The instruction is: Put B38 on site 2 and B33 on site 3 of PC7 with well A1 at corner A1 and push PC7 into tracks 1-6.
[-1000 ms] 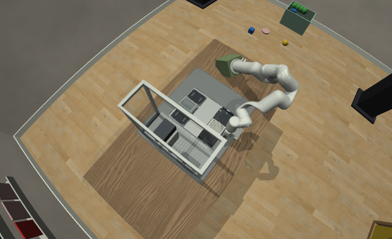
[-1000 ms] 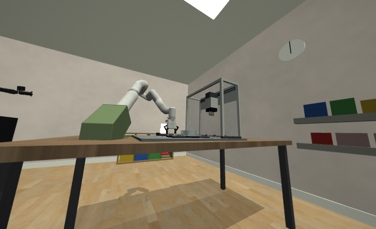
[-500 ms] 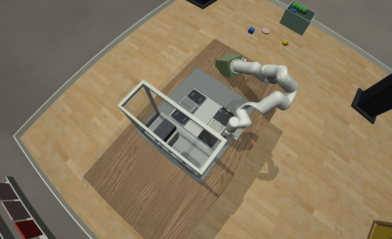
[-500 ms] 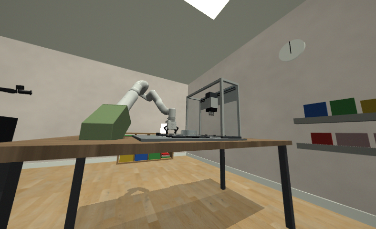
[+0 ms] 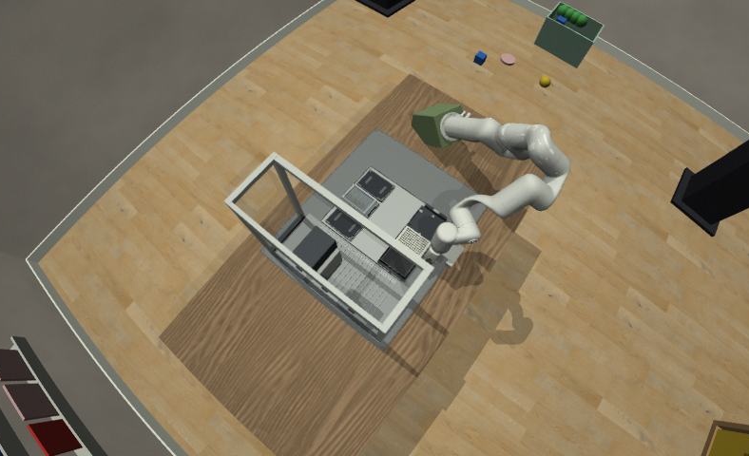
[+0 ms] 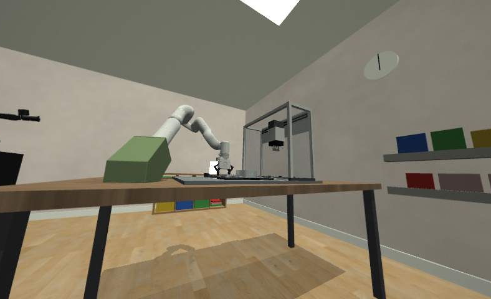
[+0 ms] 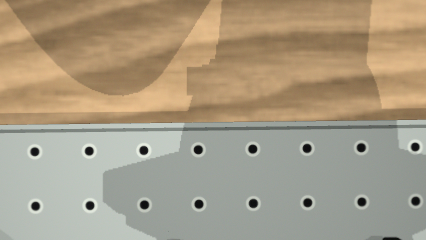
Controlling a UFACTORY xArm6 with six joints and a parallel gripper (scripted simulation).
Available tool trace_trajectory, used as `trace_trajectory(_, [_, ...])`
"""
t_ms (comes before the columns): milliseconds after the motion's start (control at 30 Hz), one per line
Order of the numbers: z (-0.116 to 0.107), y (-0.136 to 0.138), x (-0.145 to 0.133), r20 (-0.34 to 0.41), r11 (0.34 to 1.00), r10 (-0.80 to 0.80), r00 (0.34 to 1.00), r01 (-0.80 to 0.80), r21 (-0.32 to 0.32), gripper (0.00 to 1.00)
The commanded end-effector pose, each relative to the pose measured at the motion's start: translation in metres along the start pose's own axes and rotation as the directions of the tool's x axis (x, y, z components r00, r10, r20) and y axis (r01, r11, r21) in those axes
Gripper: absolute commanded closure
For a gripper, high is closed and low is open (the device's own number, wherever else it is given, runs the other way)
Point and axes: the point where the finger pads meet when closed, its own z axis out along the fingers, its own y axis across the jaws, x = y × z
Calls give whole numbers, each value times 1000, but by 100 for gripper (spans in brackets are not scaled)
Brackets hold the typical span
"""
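Nearest to you in the exterior view is the green base block [image 6: 136, 159] on the wooden surface [image 6: 92, 190], with the white arm [image 6: 189, 126] reaching away from it and bending down. Your hand [image 6: 223, 171] hangs low over the near edge of the grey deck [image 6: 189, 180], fingers spread fully apart and holding nothing.

The wrist view looks straight down on the pale deck with rows of dark holes along the edge where it meets the wood; the hand's shadow falls across it.

From above, the hand sits at the loaded plate carrier PC7, beside a white dotted plate [image 5: 412, 239], with a dark block [image 5: 427, 219] towards the arm's base and a dark plate [image 5: 396, 261] under the frame's edge. Which label belongs to which you cannot read here.

Right at your hand lies the plate carrier PC7 [image 5: 361, 198] on the apron, in front of the rails [image 5: 361, 282]. Beyond stands the instrument's open frame [image 5: 333, 203].
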Motion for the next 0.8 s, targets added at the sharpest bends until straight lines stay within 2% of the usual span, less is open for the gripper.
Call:
trace_trajectory(0, [-1, 1, -1, -1, 1000, -1, 1000, 1, -3, 0])
trace_trajectory(767, [-1, 1, -11, 0, 1000, -1, 1000, 1, -3, 0])
